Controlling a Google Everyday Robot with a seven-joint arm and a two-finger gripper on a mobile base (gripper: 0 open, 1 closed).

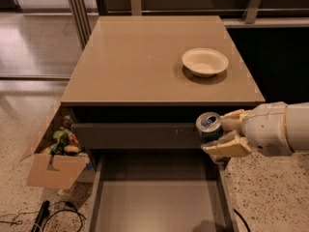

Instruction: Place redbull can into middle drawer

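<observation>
My gripper (219,134) comes in from the right and is shut on the redbull can (209,126), a slim blue and silver can with a shiny top. It holds the can upright in the air, in front of the cabinet's front edge and above the right rear part of the middle drawer (159,202). That drawer is pulled out, wide and shallow, with a plain grey-brown floor. The can touches neither the drawer nor the cabinet top.
A shallow white bowl (204,61) sits on the tan cabinet top (140,62) at the right. A dark drawer front (135,135) with small pale scratches is above the open drawer. A cardboard box (54,156) of items stands at the left, with cables (38,219) on the floor.
</observation>
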